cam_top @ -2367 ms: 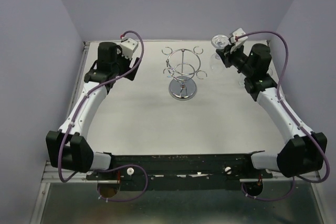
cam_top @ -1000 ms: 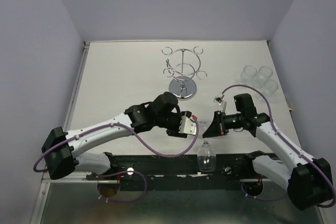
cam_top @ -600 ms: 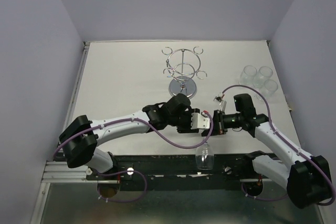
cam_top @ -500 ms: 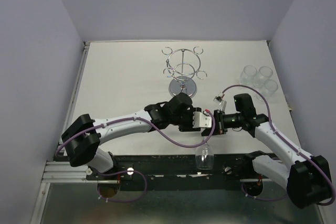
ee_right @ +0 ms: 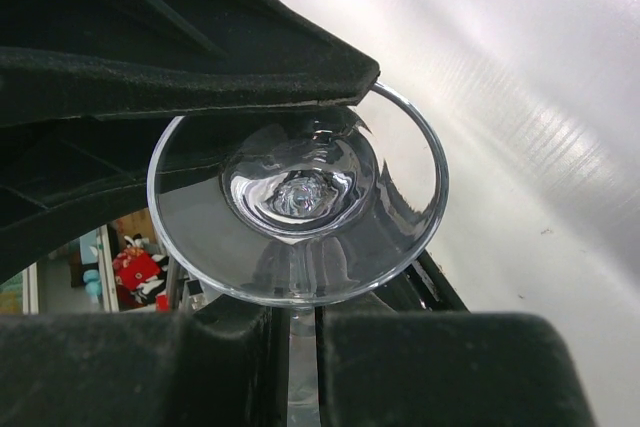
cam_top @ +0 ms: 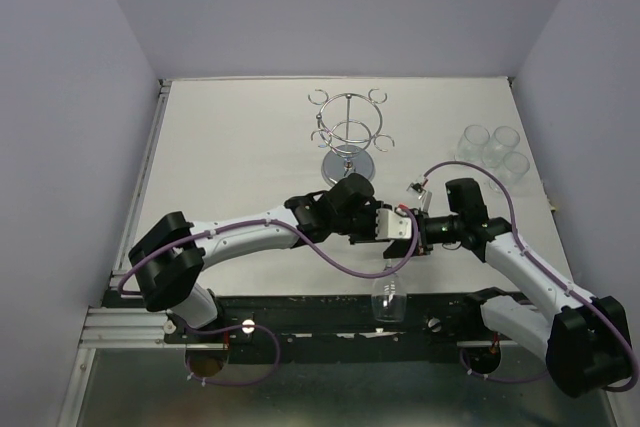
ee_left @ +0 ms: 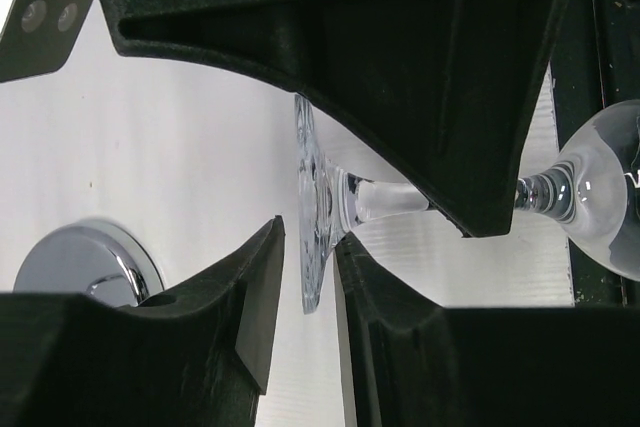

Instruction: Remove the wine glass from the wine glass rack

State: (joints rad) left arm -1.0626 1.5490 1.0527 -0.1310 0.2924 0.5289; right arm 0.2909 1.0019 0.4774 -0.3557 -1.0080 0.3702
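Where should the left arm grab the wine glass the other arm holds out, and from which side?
Probably take the wine glass by its flat foot, pinched across its faces. The right gripper clamps the stem, and the bowl is round and slippery. The foot stands edge-on to the left gripper, so come straight in from the side, jaws straddling the rim.

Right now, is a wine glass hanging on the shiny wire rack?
No, the chrome wire rack holds no glass; the clear wine glass is well away from it.
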